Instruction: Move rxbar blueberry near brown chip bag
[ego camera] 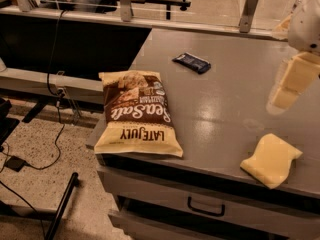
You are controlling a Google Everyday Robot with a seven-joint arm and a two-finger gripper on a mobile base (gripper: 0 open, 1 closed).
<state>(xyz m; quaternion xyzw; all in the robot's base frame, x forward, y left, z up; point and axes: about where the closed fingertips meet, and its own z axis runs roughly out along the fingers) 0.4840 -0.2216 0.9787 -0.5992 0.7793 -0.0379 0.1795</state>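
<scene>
1. Bench (pixel 225 99): grey, glossy top; a drawer with a dark handle (pixel 206 207) below its near edge.
2. Brown chip bag (pixel 137 113): lay flat at the near-left corner, along the left edge; "Sea Salt" and "LATE JULY" lettering read upside down from the camera.
3. Rxbar blueberry (pixel 191 62): dark navy wrapper; lay flat towards the far-left corner, beyond the bag's far end, apart from it and not touching.
4. Pale yellow block (pixel 271 160): lay by the near edge, towards the right corner.
5. Pincer (pixel 282 99): hung above the right side of the bench, over the yellow block, well apart from the bar; nothing seen in it; wide open.
</scene>
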